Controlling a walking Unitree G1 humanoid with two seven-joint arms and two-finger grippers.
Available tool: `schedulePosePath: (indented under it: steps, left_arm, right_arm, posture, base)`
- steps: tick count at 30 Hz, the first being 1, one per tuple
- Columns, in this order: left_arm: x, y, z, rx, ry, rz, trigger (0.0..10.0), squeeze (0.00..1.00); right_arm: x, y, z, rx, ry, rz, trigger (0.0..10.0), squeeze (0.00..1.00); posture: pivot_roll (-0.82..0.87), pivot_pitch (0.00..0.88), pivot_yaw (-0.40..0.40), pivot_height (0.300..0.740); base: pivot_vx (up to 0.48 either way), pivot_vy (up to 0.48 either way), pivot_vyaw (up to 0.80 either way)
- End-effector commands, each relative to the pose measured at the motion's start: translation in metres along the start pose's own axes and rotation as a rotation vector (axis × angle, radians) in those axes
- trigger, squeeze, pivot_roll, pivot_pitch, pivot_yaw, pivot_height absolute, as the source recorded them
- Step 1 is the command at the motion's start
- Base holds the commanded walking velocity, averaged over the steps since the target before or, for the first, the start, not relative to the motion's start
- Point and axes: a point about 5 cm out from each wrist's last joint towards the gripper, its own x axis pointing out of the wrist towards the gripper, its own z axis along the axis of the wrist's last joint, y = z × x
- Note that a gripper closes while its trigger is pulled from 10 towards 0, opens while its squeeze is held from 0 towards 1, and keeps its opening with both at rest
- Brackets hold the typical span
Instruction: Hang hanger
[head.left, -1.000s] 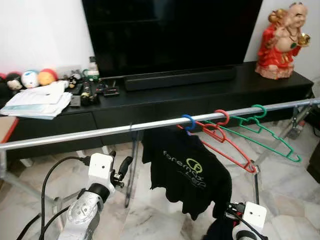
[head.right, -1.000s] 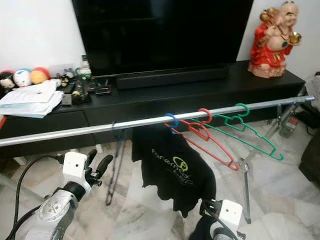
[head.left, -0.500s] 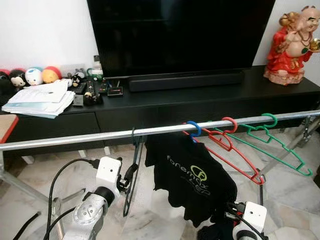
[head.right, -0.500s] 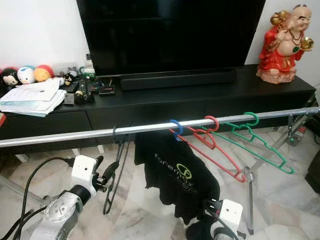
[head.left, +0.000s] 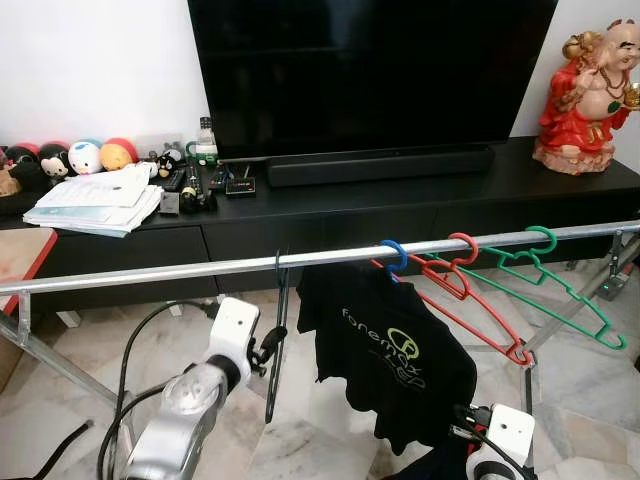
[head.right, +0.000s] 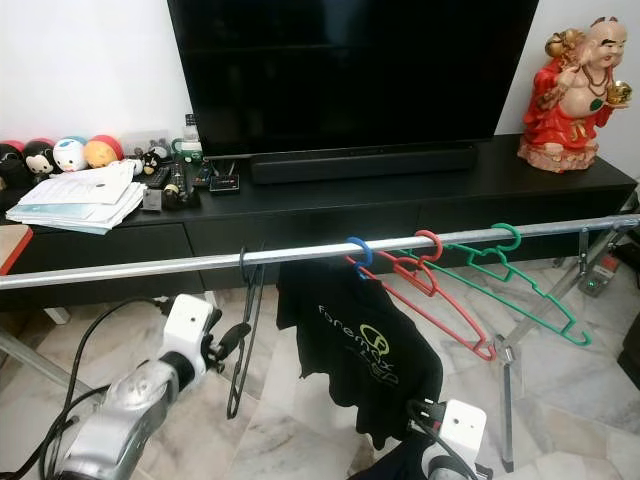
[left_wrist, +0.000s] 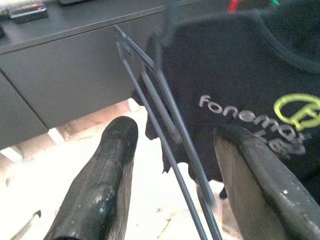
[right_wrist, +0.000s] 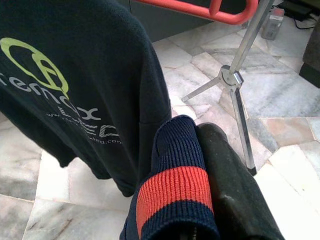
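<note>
- A steel rail (head.left: 150, 274) runs across in front of a black TV table (head.left: 400, 205).
- A black shirt (head.left: 395, 350) hangs on a blue hanger (head.left: 393, 256), with red (head.left: 455, 285) and green (head.left: 550, 280) hangers beside it.
- A dark wire hanger (head.left: 279, 330) hangs from the rail, left of the shirt.
- Left pincer (left_wrist: 172, 165): spread wide, the wire hanger between its fingers, not pinched.
- Right pincer (right_wrist: 200, 200): low, pressed together on a navy, red-striped knit cloth (right_wrist: 172, 190).

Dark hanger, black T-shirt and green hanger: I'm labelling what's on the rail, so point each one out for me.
dark hanger (head.left: 277, 340): left eye view, on its thin hanging body.
black T-shirt (head.left: 385, 350): left eye view, on the printed front.
green hanger (head.left: 560, 290): left eye view, on its sloping upper arm.
</note>
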Motion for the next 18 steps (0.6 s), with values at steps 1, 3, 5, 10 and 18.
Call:
schedulePosePath:
  steps: [1,3,5,10,18]
  left_arm:
    - [0.003,0.002,-0.002,-0.060,0.032,0.017,10.0,1.00]
    - [0.008,-0.003,0.002,-0.054,0.036,-0.008,10.0,1.00]
    - [0.013,-0.008,0.006,-0.067,0.035,-0.025,10.0,1.00]
    - [0.023,-0.008,0.012,-0.064,0.083,-0.012,10.0,0.00]
    - [0.037,-0.004,0.014,-0.053,0.123,0.053,10.0,0.00]
  right_arm:
    - [0.001,0.002,0.002,-0.010,0.000,0.009,10.0,0.00]
    - [0.001,0.003,0.002,-0.010,0.001,0.011,10.0,0.00]
    - [0.002,0.004,0.002,-0.010,-0.001,0.013,10.0,0.00]
    - [0.002,0.005,0.004,-0.005,-0.004,0.015,10.0,0.00]
    - [0.003,0.008,0.005,-0.005,-0.001,0.027,10.0,0.00]
  posture:
    - [0.06,0.043,0.030,0.740]
    - [0.06,0.042,0.030,0.740]
    - [0.05,0.041,0.031,0.740]
    - [0.05,0.040,0.032,0.740]
    - [0.06,0.040,0.029,0.740]
  base:
    - [0.000,0.000,0.00]
    - [0.000,0.000,0.00]
    - [0.000,0.000,0.00]
    - [0.000,0.000,0.00]
    - [0.000,0.000,0.00]
